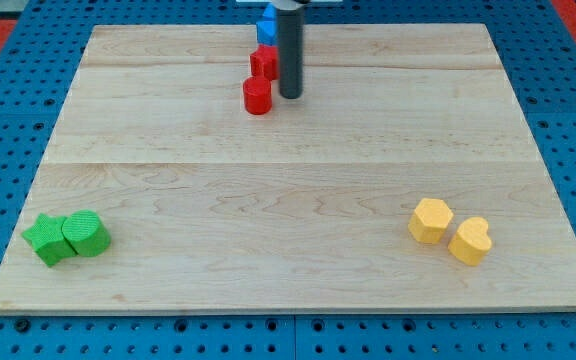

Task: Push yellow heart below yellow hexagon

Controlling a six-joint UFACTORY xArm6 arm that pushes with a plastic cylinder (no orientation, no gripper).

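The yellow heart (pixel 470 240) lies near the board's lower right, just right of and slightly below the yellow hexagon (pixel 431 219); the two touch or nearly touch. My tip (pixel 290 96) is at the view's top centre, far from both yellow blocks. It stands just right of a red cylinder (pixel 257 95) and a second red block (pixel 264 63).
A blue block (pixel 266 25) sits behind the rod at the top edge. Two green blocks, a star shape (pixel 47 240) and a rounder one (pixel 87 233), lie together at the lower left. The wooden board (pixel 298 190) rests on a blue pegboard surface.
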